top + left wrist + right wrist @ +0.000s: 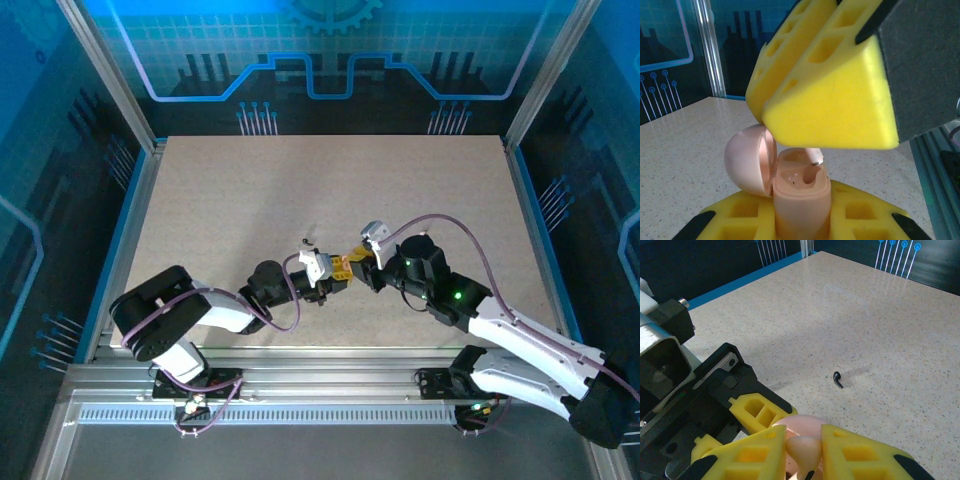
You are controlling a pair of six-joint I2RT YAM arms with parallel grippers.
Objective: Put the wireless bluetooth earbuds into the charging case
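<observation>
My left hand [800,212] grips the open case [801,192]; my right hand [804,434] pinches the pale earbud [815,158] just above it.

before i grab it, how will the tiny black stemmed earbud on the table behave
The tiny black stemmed earbud looks rounded, so it may skid or roll on the smooth speckled table. Being so small, it is likely very light.
</observation>
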